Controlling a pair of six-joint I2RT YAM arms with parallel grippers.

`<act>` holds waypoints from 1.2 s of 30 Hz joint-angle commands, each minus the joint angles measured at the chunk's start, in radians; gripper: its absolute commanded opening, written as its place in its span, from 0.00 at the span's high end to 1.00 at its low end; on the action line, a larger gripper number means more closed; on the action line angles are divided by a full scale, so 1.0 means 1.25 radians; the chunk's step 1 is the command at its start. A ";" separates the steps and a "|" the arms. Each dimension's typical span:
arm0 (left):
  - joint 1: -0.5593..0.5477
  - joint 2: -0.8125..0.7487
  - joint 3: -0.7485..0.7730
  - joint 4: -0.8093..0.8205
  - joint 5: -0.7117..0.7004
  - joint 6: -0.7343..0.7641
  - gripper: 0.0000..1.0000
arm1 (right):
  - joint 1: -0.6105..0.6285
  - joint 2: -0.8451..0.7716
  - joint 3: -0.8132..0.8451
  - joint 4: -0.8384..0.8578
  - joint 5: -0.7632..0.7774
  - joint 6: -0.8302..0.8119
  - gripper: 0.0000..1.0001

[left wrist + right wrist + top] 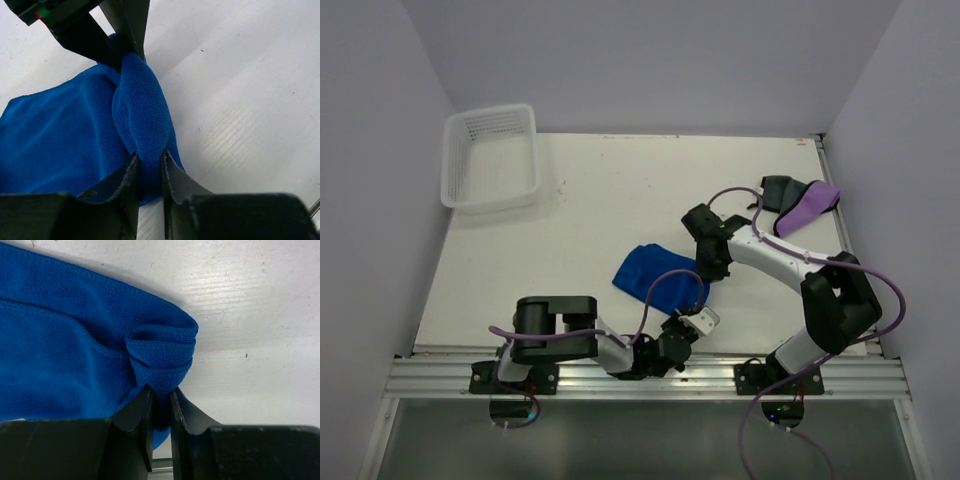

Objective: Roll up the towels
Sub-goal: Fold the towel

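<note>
blue towel (pixel 655 272): bright blue, lying near the middle of the desk (pixel 580 200); its right edge is bunching into a thick rolled ridge, the rest spreading flat to the left.
purple towel (pixel 810 207): lying crumpled and slanting at the far right corner.
grey towel (pixel 782 192): dark, lying bunched, touching the purple towel's left side.
</note>
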 commanded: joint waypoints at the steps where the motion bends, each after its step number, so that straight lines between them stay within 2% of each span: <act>1: 0.009 -0.032 -0.014 -0.024 0.011 -0.065 0.80 | -0.010 -0.045 0.001 0.008 0.004 0.002 1.00; 3: 0.011 -0.052 -0.024 -0.024 0.033 -0.092 0.87 | -0.014 -0.047 -0.006 0.012 0.004 0.005 1.00; 9: 0.023 -0.119 -0.063 -0.033 0.126 -0.189 0.99 | -0.016 -0.050 -0.016 0.026 -0.003 0.007 1.00; 12: 0.033 -0.141 -0.091 -0.035 0.181 -0.252 1.00 | -0.018 -0.047 -0.017 0.034 -0.011 0.006 1.00; 14: 0.040 -0.154 -0.105 -0.029 0.213 -0.279 1.00 | -0.018 -0.048 -0.019 0.041 -0.017 0.007 0.90; 17: 0.054 -0.164 -0.123 -0.027 0.245 -0.328 1.00 | -0.019 -0.051 -0.024 0.050 -0.024 0.010 0.83; 25: 0.101 -0.175 -0.192 0.024 0.316 -0.462 1.00 | -0.019 -0.060 -0.019 0.070 -0.042 0.014 0.73; 31: 0.130 -0.176 -0.225 0.049 0.351 -0.522 1.00 | -0.018 -0.029 0.005 0.067 -0.041 0.016 0.77; 36: 0.140 -0.178 -0.244 0.071 0.380 -0.570 1.00 | -0.019 -0.001 0.028 0.055 -0.023 0.017 0.76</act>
